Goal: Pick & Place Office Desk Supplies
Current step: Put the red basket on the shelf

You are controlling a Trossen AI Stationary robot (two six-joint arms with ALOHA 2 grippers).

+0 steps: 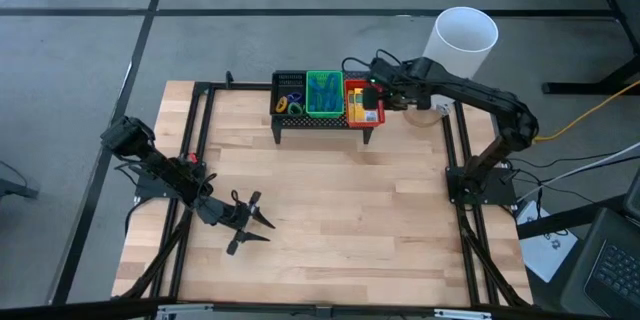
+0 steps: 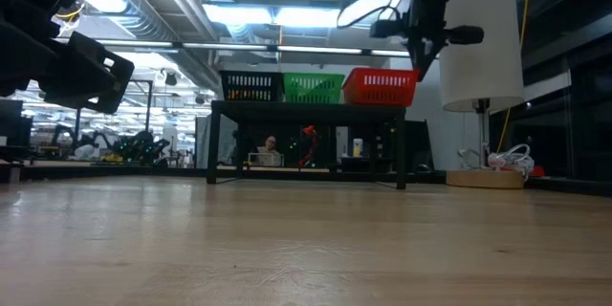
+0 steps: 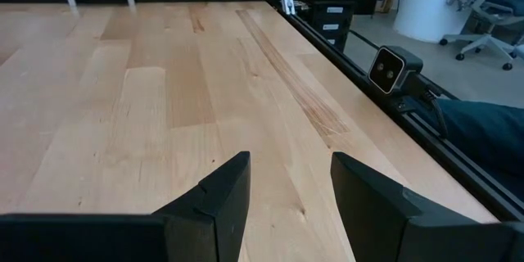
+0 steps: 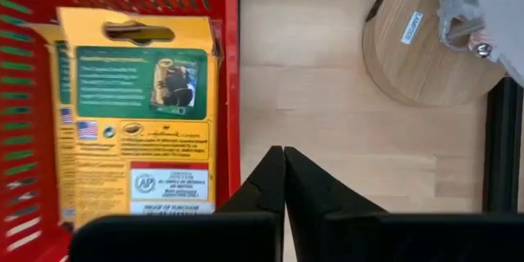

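Right gripper (image 4: 284, 182) was pinched shut on nothing, just beside the red plastic basket (image 4: 231, 65) holding a yellow-and-green flat pack (image 4: 135, 115). A round wooden lamp base (image 4: 426, 45) sat nearby. Left gripper (image 3: 288, 192) was partly open over the bare wooden table (image 3: 164, 90).

The yellow-and-green pack (image 4: 135, 119) is partly hidden by the gripper in the right wrist picture, its small print unreadable.

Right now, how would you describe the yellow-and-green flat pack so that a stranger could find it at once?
Start at the wide black mesh stand at the table's far edge, which carries three small plastic baskets in a row. Go to the red basket at the end nearest the tall white cylinder. The yellow-and-green flat pack lies inside, partly covering another like it.
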